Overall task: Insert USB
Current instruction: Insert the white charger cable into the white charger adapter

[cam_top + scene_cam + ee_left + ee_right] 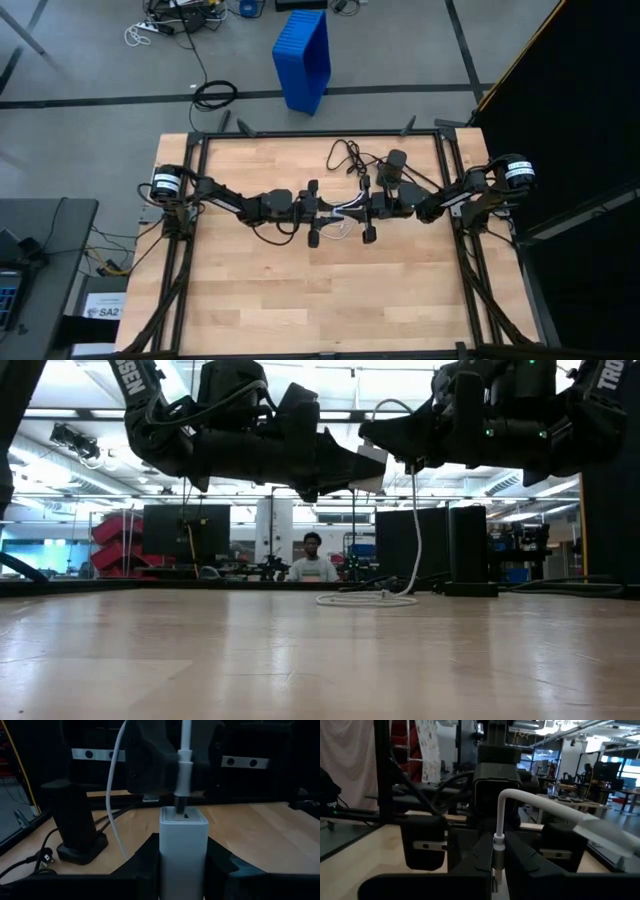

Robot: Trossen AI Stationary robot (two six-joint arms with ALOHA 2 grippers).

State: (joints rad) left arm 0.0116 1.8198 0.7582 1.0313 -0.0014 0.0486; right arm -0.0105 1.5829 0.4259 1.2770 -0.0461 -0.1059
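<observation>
A pale wooden table top (300,290) framed by black metal rails lies under me, on a grey floor where a blue plastic crate (304,58) stands beyond the far edge. In the level view an open workshop stretches behind, with a person (313,559) seated far off at a desk.

I take the white block-shaped charger (183,851) as my landmark. My left claw (311,213) reaches in from the left rail to the table's middle, and its two dark fingers (141,864) are clamped on the charger's sides, holding it upright and raised off the wood. In the level view the charger's pale end shows at the tip of that arm, well above the surface.

Directly over the charger's top socket stands the small white plug (184,775) of the thin white USB cable (414,510). Its dark metal tip sits in the mouth of the socket; how deep it goes I cannot tell. My right claw (368,211), coming in from the right rail, is closed on that plug, the fingers (522,865) pressed on either side of it, with the cable bending away above them.

From the plug the cable drops to the table, where the rest of it lies wound in a small loop (366,598) below the charger. A black upright adapter box (395,165) with a thin black cord (345,155) stands behind the charger, to its right.
</observation>
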